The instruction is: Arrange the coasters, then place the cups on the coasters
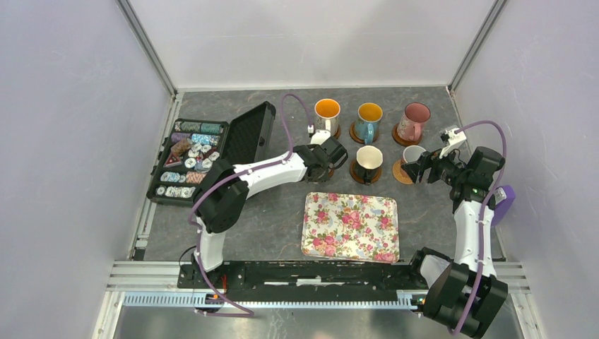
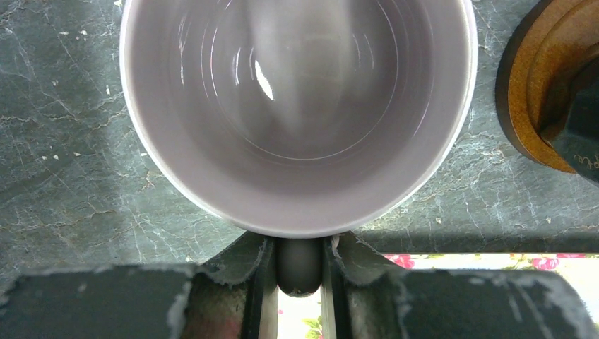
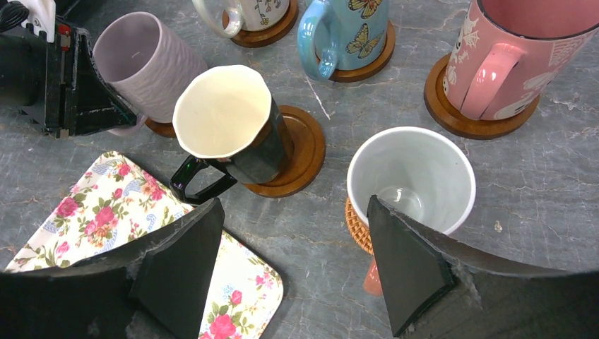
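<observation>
My left gripper [image 2: 299, 244] is shut on the handle [image 2: 299, 267] of the lilac cup [image 2: 297, 106]. The right wrist view shows that cup [image 3: 145, 60] over the edge of a brown coaster [image 3: 162, 128], left of the black cup [image 3: 229, 120] on its coaster [image 3: 300, 152]. In the back row, the white patterned cup [image 1: 327, 113], the blue cup [image 1: 369, 120] and the pink cup [image 1: 414, 121] each stand on a brown coaster. The white-pink cup [image 3: 413, 176] sits on the tan coaster [image 3: 355, 227]. My right gripper [image 3: 293, 208] is open just in front of it, holding nothing.
A floral tray [image 1: 351, 227] lies at the near middle of the table. An open black case [image 1: 247, 134] with poker chips [image 1: 189, 157] sits at the left. Pale walls close in the sides and back.
</observation>
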Controlling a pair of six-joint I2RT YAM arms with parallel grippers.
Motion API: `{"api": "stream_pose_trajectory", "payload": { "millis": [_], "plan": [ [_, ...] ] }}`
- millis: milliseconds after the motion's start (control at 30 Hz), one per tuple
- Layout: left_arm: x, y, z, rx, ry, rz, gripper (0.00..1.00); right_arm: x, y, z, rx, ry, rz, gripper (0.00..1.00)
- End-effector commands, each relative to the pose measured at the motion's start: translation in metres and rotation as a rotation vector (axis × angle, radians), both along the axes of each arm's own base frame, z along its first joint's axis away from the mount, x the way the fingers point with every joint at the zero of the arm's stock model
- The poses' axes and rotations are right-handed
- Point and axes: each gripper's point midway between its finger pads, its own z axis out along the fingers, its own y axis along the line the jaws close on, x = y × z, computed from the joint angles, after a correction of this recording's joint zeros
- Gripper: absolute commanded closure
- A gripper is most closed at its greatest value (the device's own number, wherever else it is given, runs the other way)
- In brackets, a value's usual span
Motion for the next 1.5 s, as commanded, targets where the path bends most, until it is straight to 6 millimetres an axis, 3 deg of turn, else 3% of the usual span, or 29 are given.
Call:
{"api": "stream_pose_trajectory", "payload": {
  "millis": [0,233,300,367,800,1200,1467],
  "plan": [
    [0.020,-0.013,0.022,-0.096,-0.088,0.071,0.82,0.003,-0.003,0.002,-0.006,-0.017,-0.012,0.18],
    [0.012,-0.009,0.013,-0.086,-0.051,0.068,0.71,0.002,-0.003,0.000,-0.003,-0.012,-0.012,0.18],
    [0.008,-0.007,0.012,-0.085,-0.042,0.066,0.62,0.002,-0.003,-0.001,-0.002,-0.011,-0.012,0.18],
    [0.006,-0.006,0.011,-0.086,-0.036,0.065,0.59,0.002,-0.003,-0.002,-0.002,-0.009,-0.013,0.17],
    [-0.004,-0.018,0.031,-0.126,-0.039,-0.039,0.40,0.000,-0.002,-0.004,-0.006,-0.009,-0.006,0.17],
    [-0.015,-0.046,0.041,-0.204,-0.048,-0.191,0.44,0.000,-0.001,-0.006,-0.013,-0.001,0.009,0.17],
    [-0.017,-0.036,0.065,-0.173,-0.113,-0.289,0.31,-0.004,-0.002,-0.010,-0.071,0.010,0.055,0.17]
  ]
}}
